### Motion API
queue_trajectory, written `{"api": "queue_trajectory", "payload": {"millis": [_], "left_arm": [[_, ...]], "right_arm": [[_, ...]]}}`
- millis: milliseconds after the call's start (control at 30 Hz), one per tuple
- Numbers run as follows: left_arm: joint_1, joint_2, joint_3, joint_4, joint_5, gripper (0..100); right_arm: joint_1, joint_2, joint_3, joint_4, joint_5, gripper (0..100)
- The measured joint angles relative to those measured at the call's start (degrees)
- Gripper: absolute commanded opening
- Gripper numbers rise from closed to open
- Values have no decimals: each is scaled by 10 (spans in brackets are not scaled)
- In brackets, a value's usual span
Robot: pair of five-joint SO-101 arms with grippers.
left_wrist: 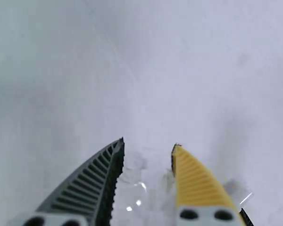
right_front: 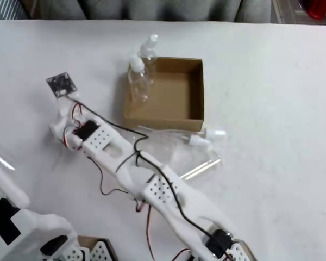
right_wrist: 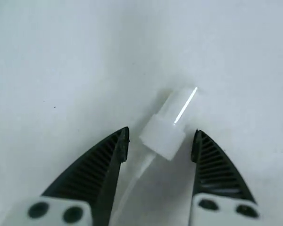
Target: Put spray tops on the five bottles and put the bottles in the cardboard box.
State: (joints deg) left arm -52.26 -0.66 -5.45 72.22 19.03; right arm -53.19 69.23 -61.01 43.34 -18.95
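The right gripper [right_wrist: 161, 132] stands wide open, its black ribbed jaws either side of a white plastic spray top with a clear cap [right_wrist: 164, 137], which lies flat on the white table [right_wrist: 61, 56], collar touching neither jaw. Its long axis runs out between the jaws, thin dip tube back toward the wrist and cap pointing away, so a plain closing should catch the collar crosswise.

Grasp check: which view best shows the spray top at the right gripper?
Right wrist view: the spray top lies between the open right gripper's fingers. The high view shows small spray tops by the box, which one unclear; the left wrist view, something clear, blurred.
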Motion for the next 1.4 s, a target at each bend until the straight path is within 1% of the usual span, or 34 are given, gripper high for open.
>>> {"api": "queue_trajectory", "payload": {"millis": [33,100,200,400,633,767,900,967,1100,1233,1400], "left_arm": [[0,0,0,0,0,20],[0,0,0,0,0,20],[0,0,0,0,0,20],[0,0,0,0,0,20],[17,0,0,0,0,20],[17,0,0,4,0,35],[17,0,0,40,0,121],[17,0,3,60,3,147],[8,0,36,67,28,124],[-18,0,92,30,34,113],[-19,0,159,-26,37,113]], "right_arm": [[4,11,-20,11,0,2],[7,33,-61,29,0,43],[13,52,-107,62,0,11],[18,65,-170,145,0,15],[18,65,-242,259,2,15],[18,65,-303,321,52,15],[18,54,-309,365,83,15],[18,33,-309,391,96,15],[18,-36,-309,462,149,15],[18,-105,-309,529,186,15],[25,-169,-310,541,210,15]]}}
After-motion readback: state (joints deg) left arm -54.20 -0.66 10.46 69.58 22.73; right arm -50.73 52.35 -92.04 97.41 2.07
